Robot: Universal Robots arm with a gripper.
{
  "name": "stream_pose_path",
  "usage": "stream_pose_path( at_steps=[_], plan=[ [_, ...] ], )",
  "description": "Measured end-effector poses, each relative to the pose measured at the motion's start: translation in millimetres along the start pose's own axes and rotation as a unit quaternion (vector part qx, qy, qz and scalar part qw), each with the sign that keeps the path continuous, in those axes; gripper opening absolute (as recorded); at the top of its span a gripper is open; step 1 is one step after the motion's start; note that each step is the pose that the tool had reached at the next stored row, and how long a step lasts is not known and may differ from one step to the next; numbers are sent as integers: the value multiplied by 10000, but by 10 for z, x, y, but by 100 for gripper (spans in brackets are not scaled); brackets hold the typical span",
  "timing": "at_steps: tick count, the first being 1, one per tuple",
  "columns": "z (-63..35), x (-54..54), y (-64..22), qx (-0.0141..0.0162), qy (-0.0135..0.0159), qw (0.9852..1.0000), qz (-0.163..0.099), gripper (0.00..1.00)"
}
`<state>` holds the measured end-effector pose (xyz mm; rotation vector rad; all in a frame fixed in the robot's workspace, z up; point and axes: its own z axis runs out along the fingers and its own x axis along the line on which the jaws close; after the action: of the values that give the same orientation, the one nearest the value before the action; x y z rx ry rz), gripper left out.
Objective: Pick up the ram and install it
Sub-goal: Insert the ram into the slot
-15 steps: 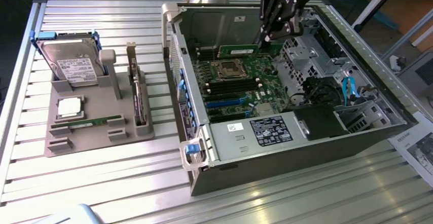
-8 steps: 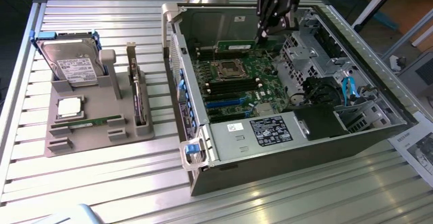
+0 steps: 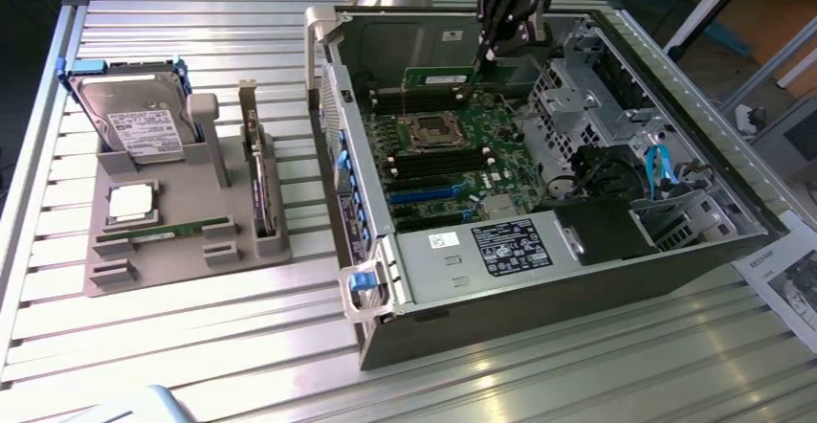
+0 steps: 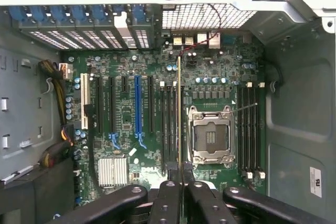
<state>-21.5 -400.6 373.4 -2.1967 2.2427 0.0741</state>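
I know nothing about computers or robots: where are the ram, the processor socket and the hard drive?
ram [image 3: 437,78], exterior view, middle of green board
processor socket [image 4: 211,136], wrist view, open centre
hard drive [image 3: 144,124], exterior view, white label

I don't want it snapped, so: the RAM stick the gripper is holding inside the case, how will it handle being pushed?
The ram is a thin board, so probably stiff lengthwise but liable to crack under sideways force. Edge-on in the wrist view it is slim, so likely light. The gripper clamps just a short stretch, so it might pivot.
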Motion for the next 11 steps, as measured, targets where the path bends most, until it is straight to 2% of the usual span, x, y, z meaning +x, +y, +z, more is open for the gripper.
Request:
stream_pose_path(
  at_steps=[6,11],
  plan=[
    [22,-74,1,0,1,10000,0,12],
    [23,-80,1,0,1,10000,0,12]
  ],
)
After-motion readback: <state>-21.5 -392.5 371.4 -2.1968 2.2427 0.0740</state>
